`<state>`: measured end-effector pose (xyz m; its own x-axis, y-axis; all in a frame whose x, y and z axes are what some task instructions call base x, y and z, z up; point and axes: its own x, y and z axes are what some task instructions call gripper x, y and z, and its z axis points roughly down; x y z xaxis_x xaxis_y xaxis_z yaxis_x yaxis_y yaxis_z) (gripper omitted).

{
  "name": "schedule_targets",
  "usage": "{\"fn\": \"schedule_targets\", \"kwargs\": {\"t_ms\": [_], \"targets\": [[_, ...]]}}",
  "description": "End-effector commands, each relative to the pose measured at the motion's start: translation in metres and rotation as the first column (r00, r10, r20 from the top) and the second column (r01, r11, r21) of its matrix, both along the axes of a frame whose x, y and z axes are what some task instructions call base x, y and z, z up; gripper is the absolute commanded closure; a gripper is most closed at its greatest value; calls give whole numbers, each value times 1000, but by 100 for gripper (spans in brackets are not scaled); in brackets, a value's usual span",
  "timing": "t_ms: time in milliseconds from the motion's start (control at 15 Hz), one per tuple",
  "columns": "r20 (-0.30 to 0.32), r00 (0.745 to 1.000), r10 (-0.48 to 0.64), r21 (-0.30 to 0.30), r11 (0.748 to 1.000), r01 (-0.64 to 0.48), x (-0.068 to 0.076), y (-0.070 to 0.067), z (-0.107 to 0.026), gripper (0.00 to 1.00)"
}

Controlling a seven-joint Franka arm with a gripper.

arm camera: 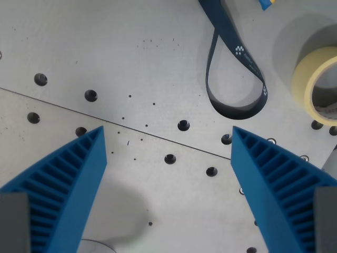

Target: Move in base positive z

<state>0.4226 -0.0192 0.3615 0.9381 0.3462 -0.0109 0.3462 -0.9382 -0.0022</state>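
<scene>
My gripper [167, 132] is open and empty, its two blue ribbed fingers [73, 179] spread wide at the wrist view's left and right. It hangs above a grey metal table [131, 52] with bolt holes and a seam running across. Nothing lies between the fingers.
A dark blue strap loop [237, 108] lies on the table at the top middle-right. A roll of pale yellow tape [316, 84] sits at the wrist view's right edge. A small blue and yellow object [266, 3] peeks in at the top edge.
</scene>
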Motion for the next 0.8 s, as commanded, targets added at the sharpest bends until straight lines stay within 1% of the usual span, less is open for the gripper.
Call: {"fn": "schedule_targets", "kwargs": {"t_ms": [67, 800], "targets": [[7, 1000, 0, 0, 1000, 0, 0, 0, 8, 0], [7, 1000, 0, 0, 1000, 0, 0, 0, 63, 0]]}}
